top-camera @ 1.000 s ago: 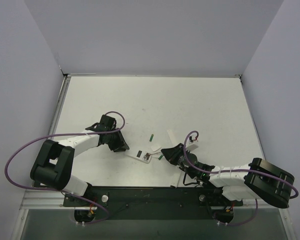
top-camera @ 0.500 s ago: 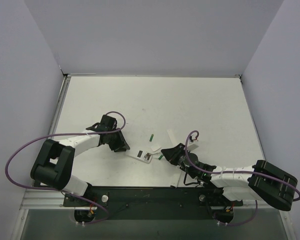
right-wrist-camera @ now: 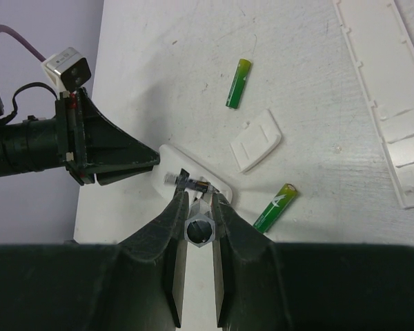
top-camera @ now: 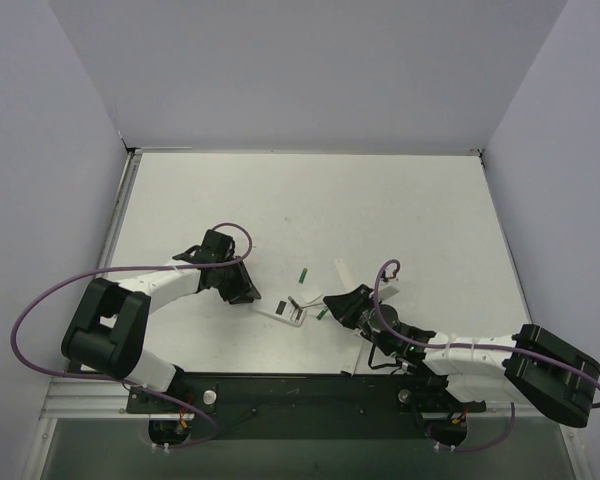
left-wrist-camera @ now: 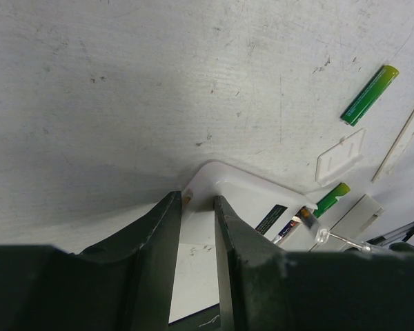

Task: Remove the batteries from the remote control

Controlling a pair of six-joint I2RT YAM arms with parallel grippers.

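Green batteries (right-wrist-camera: 238, 83), cover piece (right-wrist-camera: 257, 140) clutter space beside remote (right-wrist-camera: 167, 153)

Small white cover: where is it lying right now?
Right wrist view: the small white cover lies flat between the far green battery and the near green battery, just right of the remote.

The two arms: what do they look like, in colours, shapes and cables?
The left arm and the right arm have white links between bulky black joints. A purple cable loops along each. The fingers are dark, flat-sided and taper towards their tips.
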